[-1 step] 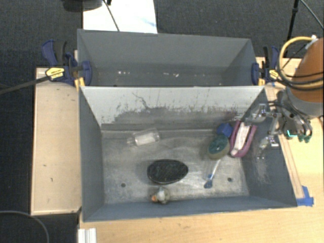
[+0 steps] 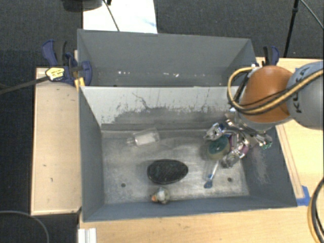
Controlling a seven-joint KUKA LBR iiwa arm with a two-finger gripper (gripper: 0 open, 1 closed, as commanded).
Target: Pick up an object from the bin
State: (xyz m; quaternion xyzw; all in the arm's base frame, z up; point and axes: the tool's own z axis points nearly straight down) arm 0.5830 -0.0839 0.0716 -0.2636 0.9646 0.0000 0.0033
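five bits in the bin (image 2: pixel 91 151): vial (image 2: pixel 144 137), black oval (image 2: pixel 167 171), nub (image 2: pixel 161 196), blue stick (image 2: pixel 209 177), teal lump (image 2: pixel 218 147) at my gripper (image 2: pixel 228 151); can't tell its grip.

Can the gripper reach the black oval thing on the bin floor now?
Probably yes: the black oval thing lies alone, with nothing on or against it; the gripper hangs to its right.

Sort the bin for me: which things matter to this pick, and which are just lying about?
In play: gripper; teal round thing right by it; thin blue stick close beside.
Lying about: clear little bottle; black oval lump; small pale ball.
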